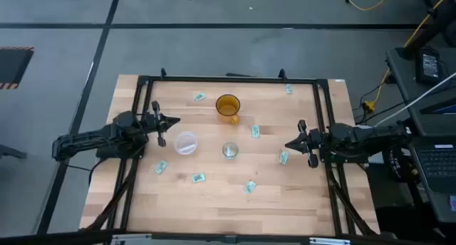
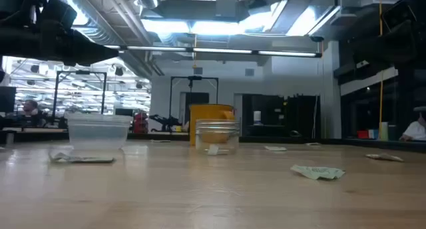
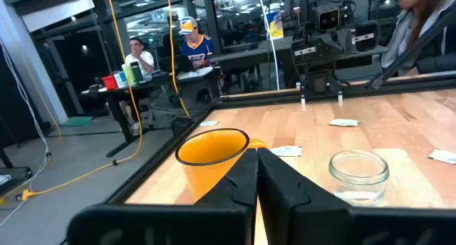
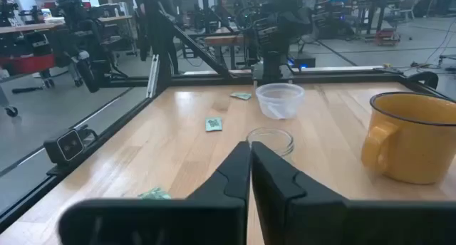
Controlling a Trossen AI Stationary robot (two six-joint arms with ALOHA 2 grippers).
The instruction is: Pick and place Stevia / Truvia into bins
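7 sachets (image 1: 199,97), 2 cups (image 1: 186,142), 1 orange mug (image 1: 228,107), 2 arms (image 1: 92,142).

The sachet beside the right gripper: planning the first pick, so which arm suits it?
Right. The right gripper, jaws shut, sits beside that sachet; the left gripper waits across the table.

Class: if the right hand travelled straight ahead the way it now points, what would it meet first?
Probably the small glass cup, directly beyond the right hand, whose fingers are shut; the clear plastic cup lies farther along. Depth is uncertain.
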